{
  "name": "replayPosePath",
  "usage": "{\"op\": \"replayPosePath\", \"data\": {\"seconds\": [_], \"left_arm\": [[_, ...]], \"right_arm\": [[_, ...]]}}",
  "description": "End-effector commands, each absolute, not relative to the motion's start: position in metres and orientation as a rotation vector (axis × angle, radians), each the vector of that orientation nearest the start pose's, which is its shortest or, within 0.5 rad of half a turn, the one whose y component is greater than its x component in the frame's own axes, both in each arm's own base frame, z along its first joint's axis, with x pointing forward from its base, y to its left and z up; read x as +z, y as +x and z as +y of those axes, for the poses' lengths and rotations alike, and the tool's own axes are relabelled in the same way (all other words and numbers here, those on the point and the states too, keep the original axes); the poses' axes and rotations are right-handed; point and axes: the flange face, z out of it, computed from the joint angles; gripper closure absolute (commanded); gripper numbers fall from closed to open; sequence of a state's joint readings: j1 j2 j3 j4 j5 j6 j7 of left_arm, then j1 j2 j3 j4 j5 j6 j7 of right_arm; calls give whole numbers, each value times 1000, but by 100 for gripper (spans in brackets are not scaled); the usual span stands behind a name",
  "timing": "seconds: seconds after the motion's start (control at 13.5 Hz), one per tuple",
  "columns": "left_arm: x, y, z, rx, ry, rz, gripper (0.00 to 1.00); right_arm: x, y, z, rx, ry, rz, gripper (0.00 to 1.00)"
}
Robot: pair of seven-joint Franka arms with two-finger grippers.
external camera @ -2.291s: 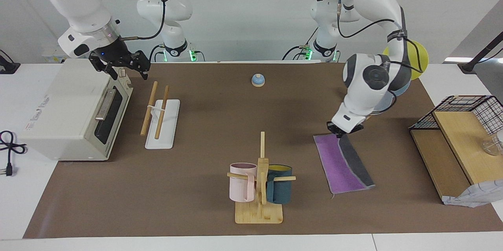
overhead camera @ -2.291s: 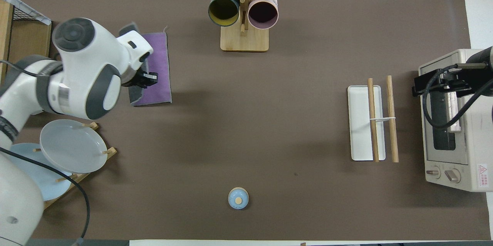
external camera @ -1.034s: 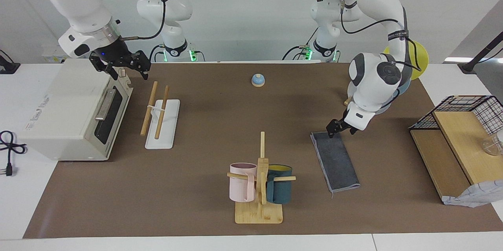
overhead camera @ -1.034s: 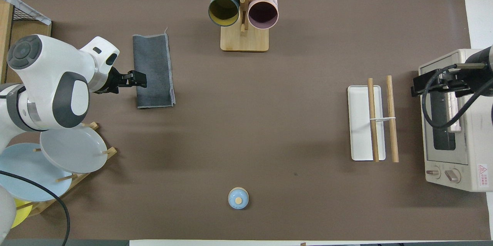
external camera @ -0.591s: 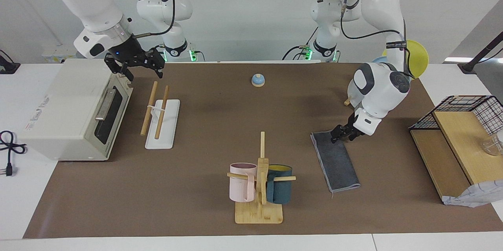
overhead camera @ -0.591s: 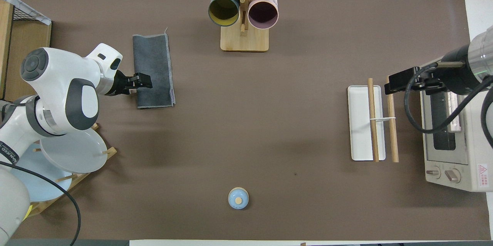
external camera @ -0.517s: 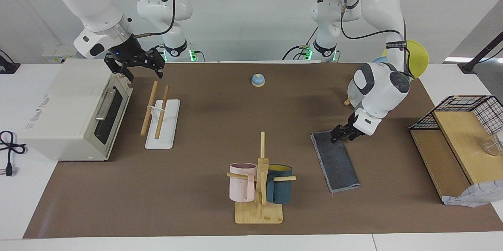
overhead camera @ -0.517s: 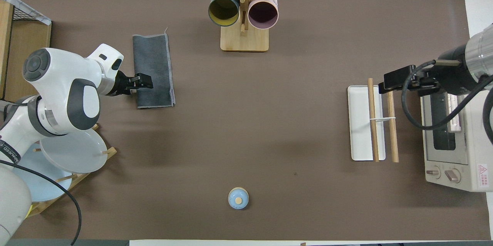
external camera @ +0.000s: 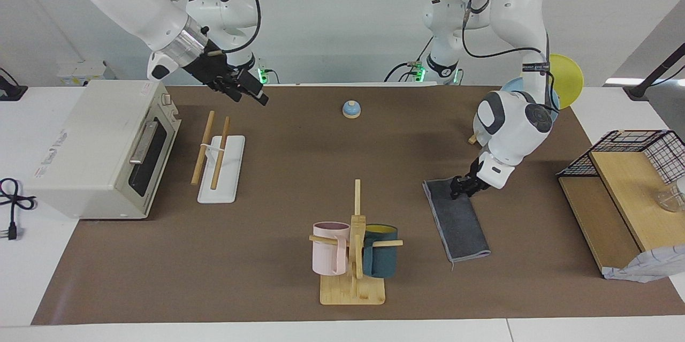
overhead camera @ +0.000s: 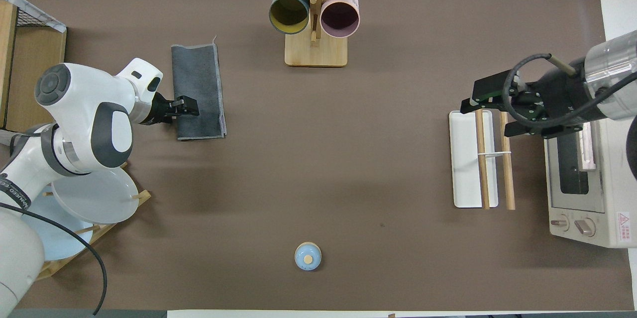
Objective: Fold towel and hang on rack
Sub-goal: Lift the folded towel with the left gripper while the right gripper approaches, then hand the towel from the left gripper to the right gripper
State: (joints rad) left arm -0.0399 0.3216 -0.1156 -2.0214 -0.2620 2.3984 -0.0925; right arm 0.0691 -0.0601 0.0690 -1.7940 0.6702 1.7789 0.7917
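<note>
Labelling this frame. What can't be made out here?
- Left gripper at the folded towel: grip unclear in both views.
- Plate stand, overhead view: mostly hidden by the left arm.
- Toaster oven, overhead view: cut by the frame edge, partly under the right arm.

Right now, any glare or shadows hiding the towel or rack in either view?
Facing view: even light, no glare on the towel or rack, only soft arm shadows on the brown mat. Overhead view: the right end effector overlaps the rods' ends farther from the robots, and the left end effector covers part of the towel's edge.
</note>
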Motion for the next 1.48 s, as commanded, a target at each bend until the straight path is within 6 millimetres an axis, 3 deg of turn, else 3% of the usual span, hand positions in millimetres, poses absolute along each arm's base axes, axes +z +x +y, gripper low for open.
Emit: {"op": "replayPosePath", "data": {"seconds": [0.0, 0.07, 0.37, 0.44, 0.74, 1.18, 1.4], "left_arm": [[292, 595, -94, -47, -3369, -226, 88], [293, 595, -94, -44, -3369, -227, 100], [308, 601, -90, -13, -3379, -263, 100], [322, 606, -88, 18, -3395, -323, 100], [417, 611, -101, 103, -3342, -744, 100], [515, 570, -157, 143, -3096, -1453, 100], [546, 550, -187, 164, -2908, -1835, 100]], "right_arm": [[581, 521, 148, 389, -2116, 1212, 0], [579, 517, 169, 413, -2064, 1279, 0], [561, 507, 223, 425, -1960, 1421, 0], [556, 504, 237, 436, -1940, 1421, 0], [535, 510, 267, 427, -1810, 1467, 0], [512, 503, 326, 441, -1598, 1528, 0], [504, 501, 347, 498, -1424, 1587, 0]]}}
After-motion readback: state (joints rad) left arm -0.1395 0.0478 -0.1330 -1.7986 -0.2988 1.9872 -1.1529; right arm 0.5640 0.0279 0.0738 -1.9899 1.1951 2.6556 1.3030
